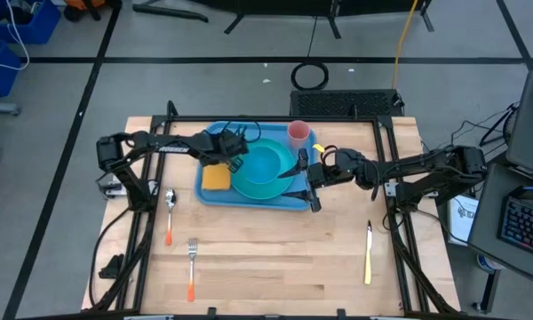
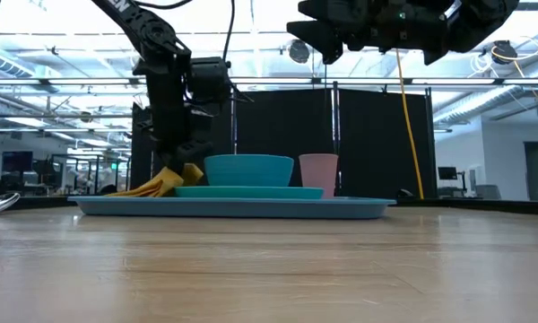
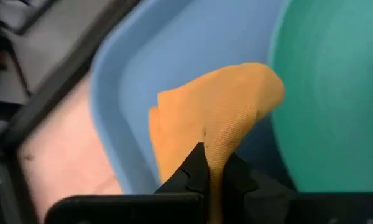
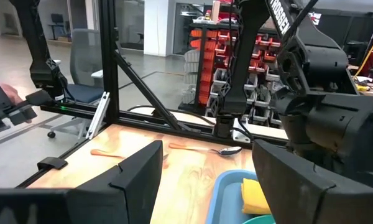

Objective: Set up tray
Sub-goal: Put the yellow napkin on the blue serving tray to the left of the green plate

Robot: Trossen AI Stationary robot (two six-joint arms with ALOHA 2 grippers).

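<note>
The light-blue tray [image 1: 249, 197] lies at the table's middle. On it stand a teal plate with a bowl [image 1: 265, 169] and a pink cup [image 1: 299, 133]. An orange-yellow napkin [image 1: 216, 178] lies at the tray's left end, beside the plate. My left gripper [image 1: 226, 158] is over it, slanting down and shut on the napkin [image 3: 217, 112]. My right gripper [image 1: 309, 180] hovers open and level above the tray's right end, high over the table in the low view [image 2: 368, 27], with nothing between its fingers [image 4: 205, 186]. My left gripper pinches one end of the napkin [image 3: 215, 167] between its two fingers, coming from above and slanting down. That end is raised to the fingers. The rest of the napkin [image 2: 157, 186] slopes down and lies slack on the tray floor next to the plate.
On the bare wood in front of the tray lie a spoon [image 1: 170, 203] and a fork [image 1: 192, 267] with orange handles at the left, and a knife [image 1: 368, 253] with a yellow handle at the right. A black frame runs around the table.
</note>
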